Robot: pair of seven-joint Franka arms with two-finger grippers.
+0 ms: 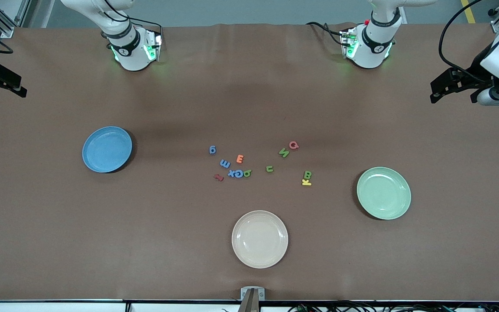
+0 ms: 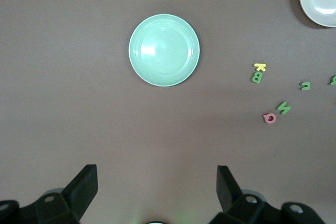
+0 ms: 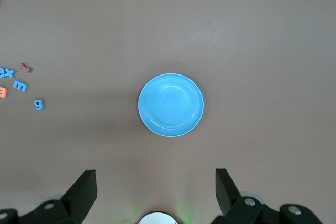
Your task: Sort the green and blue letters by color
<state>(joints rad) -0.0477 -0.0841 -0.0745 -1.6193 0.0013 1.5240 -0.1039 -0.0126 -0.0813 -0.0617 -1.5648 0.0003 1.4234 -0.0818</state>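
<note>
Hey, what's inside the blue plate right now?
Nothing: the blue plate shows only its bare inside. The blue letters lie loose on the table, toward the middle. What is under the plate is covered.

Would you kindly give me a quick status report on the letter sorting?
Left hand open, above the green plate; right hand open, above the blue plate. Blue and green letters unsorted mid-table. Orange E among them.

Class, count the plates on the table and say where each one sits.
3. The blue plate lies toward the right arm's end, the green plate toward the left arm's end, and the cream plate between them, nearest the front camera. None seems hidden.
</note>
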